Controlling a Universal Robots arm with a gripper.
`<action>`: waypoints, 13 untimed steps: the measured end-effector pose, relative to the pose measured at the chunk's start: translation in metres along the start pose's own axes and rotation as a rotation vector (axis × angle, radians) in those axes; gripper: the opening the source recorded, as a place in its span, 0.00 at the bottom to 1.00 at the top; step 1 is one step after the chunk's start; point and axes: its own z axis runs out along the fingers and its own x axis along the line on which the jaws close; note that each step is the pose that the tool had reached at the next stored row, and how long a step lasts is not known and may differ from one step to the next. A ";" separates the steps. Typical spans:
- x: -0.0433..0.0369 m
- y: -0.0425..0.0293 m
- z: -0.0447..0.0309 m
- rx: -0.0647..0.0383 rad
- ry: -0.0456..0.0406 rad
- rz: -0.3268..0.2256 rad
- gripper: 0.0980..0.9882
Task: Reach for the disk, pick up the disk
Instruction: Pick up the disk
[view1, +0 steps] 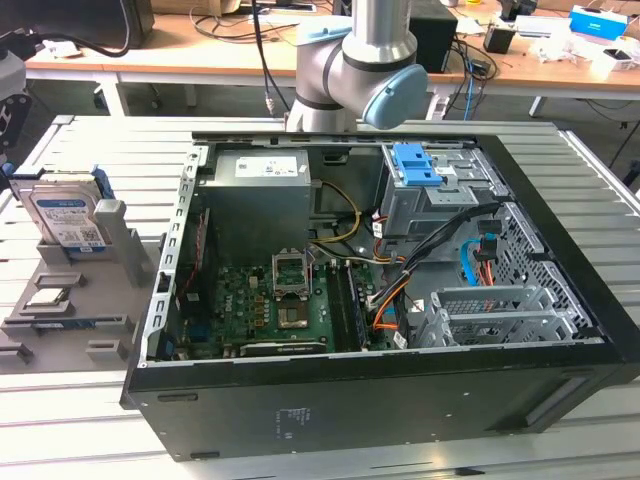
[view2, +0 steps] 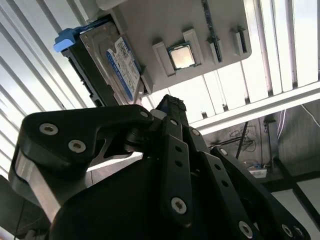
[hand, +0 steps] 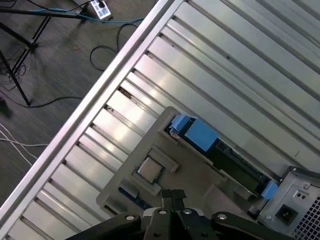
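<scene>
Black gripper (hand: 173, 194) hangs over the grey plastic fixture tray (view1: 120, 250), fingers together, nothing between them. The disk (view1: 65, 215), a flat silver hard drive with a white-and-blue label and blue plastic side rails, stands on edge in the tray slot, at the exterior view's left of the open black computer case (view1: 400, 390). Gripper is clear of the disk, no contact. Small square silver processor chip (hand: 150, 170) sits in the tray pocket beside the drive. Tray rests on the ribbed aluminium table (view1: 330, 450).

Silver disk (view1: 65, 218) with white-and-blue label and blue rails; grey holder (view1: 125, 252); black case (view1: 350, 405)
</scene>
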 end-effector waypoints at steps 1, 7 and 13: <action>0.0000 0.0000 0.0000 0.000 0.0002 -0.005 0.01; 0.0000 0.0000 0.0000 0.000 0.0018 -0.047 0.01; 0.0000 0.0000 0.0000 0.000 0.0036 -0.094 0.01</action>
